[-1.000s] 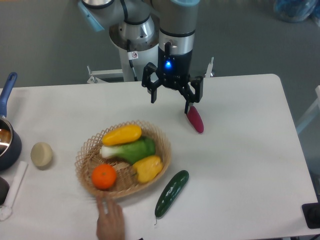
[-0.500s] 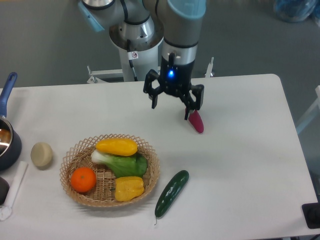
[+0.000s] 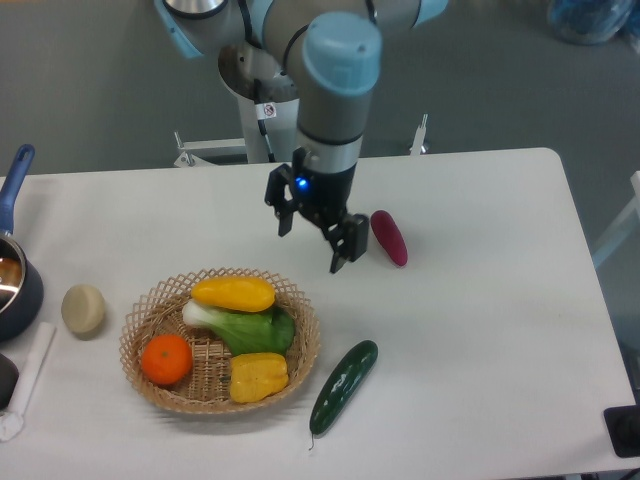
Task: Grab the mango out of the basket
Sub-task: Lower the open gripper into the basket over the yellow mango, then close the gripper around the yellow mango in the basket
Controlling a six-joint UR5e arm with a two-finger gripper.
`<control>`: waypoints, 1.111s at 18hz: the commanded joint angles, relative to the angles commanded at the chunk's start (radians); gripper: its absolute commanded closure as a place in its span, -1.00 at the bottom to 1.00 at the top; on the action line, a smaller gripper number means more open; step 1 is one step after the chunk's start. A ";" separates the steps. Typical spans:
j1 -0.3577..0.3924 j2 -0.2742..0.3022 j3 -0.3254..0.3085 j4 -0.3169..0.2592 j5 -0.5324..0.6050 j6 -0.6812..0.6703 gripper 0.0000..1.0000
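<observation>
Tool (image 3: 310, 245) spread wide, holding nothing, above bare table beyond the basket (image 3: 300, 350) rim; mango (image 3: 234, 294) unobstructed.

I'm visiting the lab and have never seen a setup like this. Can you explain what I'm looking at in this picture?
This is one view, from a fixed camera looking down at a white table. The grey and blue machine at the top is a robot arm; at its end is a black two-finger gripper, open and holding nothing, hanging above the table just beyond the basket. Its job is to pick up the mango, the smooth yellow-orange oval at the far side of the wicker basket. Also in the basket are an orange, a leafy green vegetable and a yellow bell pepper. On the table outside it lie a dark green cucumber, a purplish-red vegetable, a pale round item and, at the left edge, a blue-handled pot.
</observation>
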 joint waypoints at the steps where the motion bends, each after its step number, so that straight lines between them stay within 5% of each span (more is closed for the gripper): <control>1: -0.015 -0.017 0.003 -0.002 0.020 0.015 -1.00; 20: -0.177 -0.158 0.011 -0.023 0.148 0.058 -1.00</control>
